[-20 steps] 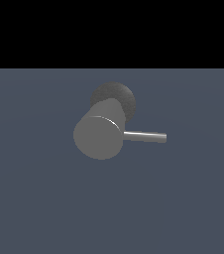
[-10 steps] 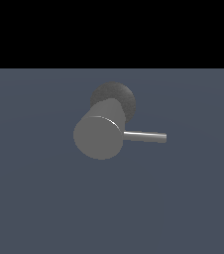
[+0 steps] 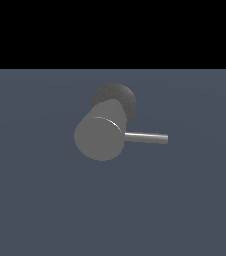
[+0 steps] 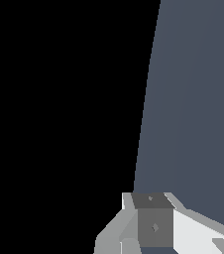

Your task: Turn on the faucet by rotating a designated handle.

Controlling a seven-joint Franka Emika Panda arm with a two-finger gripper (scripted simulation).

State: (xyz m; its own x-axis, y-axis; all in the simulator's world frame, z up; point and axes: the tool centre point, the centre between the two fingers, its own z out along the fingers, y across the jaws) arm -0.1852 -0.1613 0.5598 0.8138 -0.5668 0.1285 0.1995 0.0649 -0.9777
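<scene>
- Grey matte faucet (image 3: 100,137): a thick stubby cylinder, its flat round end turned toward the exterior view. It sits near the middle of the slate-blue floor (image 3: 40,205), well apart from every visible edge.
- Handle (image 3: 146,137): a thin metallic rod sticking sideways out of the cylinder toward the exterior view's right, roughly level, with its free end clear of everything.
- Base (image 3: 116,97): a darker speckled disc behind the cylinder, on the far side of the fixture.
- Gripper (image 4: 156,233): absent from the exterior view. The wrist view shows only part of its white and grey body against floor and black void. A fingertip shows at the bottom of the frame, but I cannot tell whether the fingers are spread or closed. Nothing is seen held.
- Task state, judged: approach not yet made; handle untouched.
- Risk 1: neither faucet nor handle appears in the wrist view, so the approach lacks close guidance and could miss the thin rod.
- Risk 2: the arm could strike the thick cylinder instead of the rod, causing a jam.
- Risk 3: a push near the rod's free end could slip off the smooth metal.
- Risk 4: a push along the rod's length would turn nothing.
</scene>
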